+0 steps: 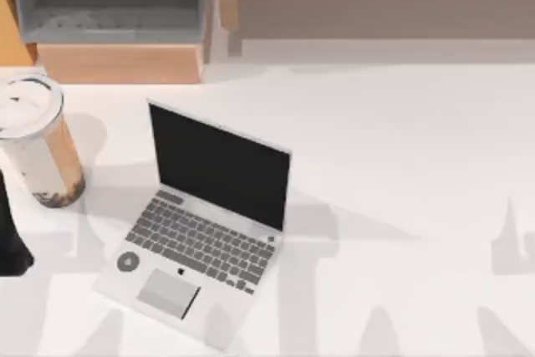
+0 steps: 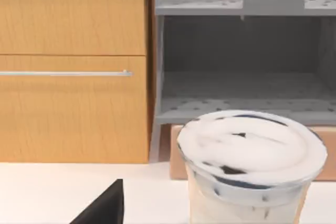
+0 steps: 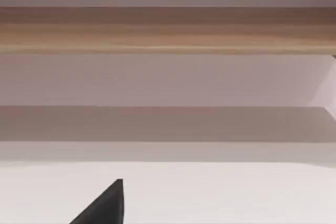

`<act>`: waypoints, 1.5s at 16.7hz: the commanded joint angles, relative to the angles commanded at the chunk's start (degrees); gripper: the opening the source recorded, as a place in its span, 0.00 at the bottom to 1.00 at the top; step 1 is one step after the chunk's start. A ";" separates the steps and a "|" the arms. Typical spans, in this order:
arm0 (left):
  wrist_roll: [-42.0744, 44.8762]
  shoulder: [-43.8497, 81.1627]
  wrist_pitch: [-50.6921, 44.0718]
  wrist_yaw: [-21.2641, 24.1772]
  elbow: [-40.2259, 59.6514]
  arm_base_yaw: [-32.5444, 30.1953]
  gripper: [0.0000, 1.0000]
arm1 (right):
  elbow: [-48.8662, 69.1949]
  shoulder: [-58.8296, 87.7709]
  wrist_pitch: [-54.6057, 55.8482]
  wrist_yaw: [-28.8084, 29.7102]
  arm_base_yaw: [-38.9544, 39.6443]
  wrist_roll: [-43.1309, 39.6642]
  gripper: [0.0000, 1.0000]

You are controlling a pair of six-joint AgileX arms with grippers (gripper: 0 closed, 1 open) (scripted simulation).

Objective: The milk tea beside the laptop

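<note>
milk tea (image 1: 38,144) upright left of laptop (image 1: 201,223), cup edge cut off; jaws' state untellable

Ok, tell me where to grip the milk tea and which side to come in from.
Grip the milk tea around its clear wall at mid-height, below the wider white lid. It stands upright at the table's left edge, with the laptop to its right, so probably come in level from the left with the left gripper.

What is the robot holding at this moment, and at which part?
Nothing: the milk tea stands free on the table, left of the laptop.
</note>
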 joint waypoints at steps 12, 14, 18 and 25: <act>-1.06 30.95 20.66 -1.18 1.28 -2.53 1.00 | 0.00 0.00 0.00 0.00 0.00 0.00 1.00; -1.08 38.72 26.03 -1.55 1.58 -3.14 1.00 | 0.00 0.00 0.00 0.00 0.00 0.00 1.00; -1.04 52.25 34.86 -2.22 2.09 -4.14 1.00 | 0.00 0.00 0.00 0.00 0.00 0.00 1.00; -1.04 59.15 39.67 -2.59 2.37 -4.68 1.00 | 0.00 0.00 0.00 0.00 0.00 0.00 1.00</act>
